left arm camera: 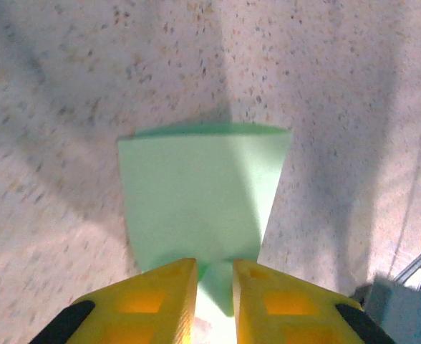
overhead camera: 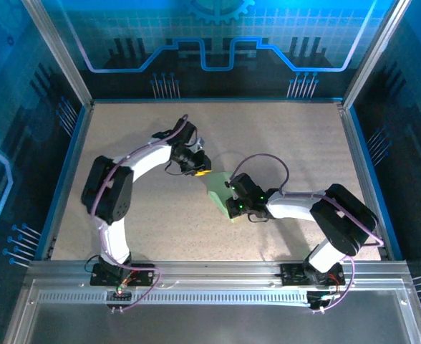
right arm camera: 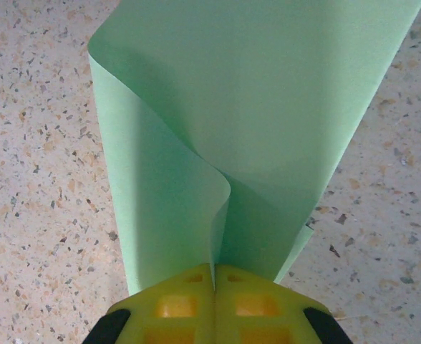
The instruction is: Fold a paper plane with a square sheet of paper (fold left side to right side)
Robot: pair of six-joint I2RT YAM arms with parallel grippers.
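Pinching the sheet (right arm camera: 268, 107) with the right pincer (right arm camera: 214, 271): its yellow fingers (right arm camera: 175, 304) are sitting flush, no gap, with a curled edge of the pale green paper clamped between the tips. In the right wrist view the sheet is bowing up off the counter (right arm camera: 31, 143). One layer is rolling over toward the left and another is running flat toward the top right, in a soft curve with no sharp crease.

The left pincer (left arm camera: 214, 265) is sitting released. A narrow gap is showing between its tips, and a slim tongue of the sheet is lying in that gap. Cannot tell whether either left finger is touching the paper. In the left wrist view the sheet is spreading out ahead of the tips, widening toward the far end, with a darker green band running along the far edge.

From the top camera the sheet (overhead camera: 220, 195) is lying mid-counter, slightly right of centre, between the two pincers. The left one (overhead camera: 202, 171) is sitting at its upper-left corner and the right one is hanging over its right side. Both arms are reaching inward from their bases at the near edge.
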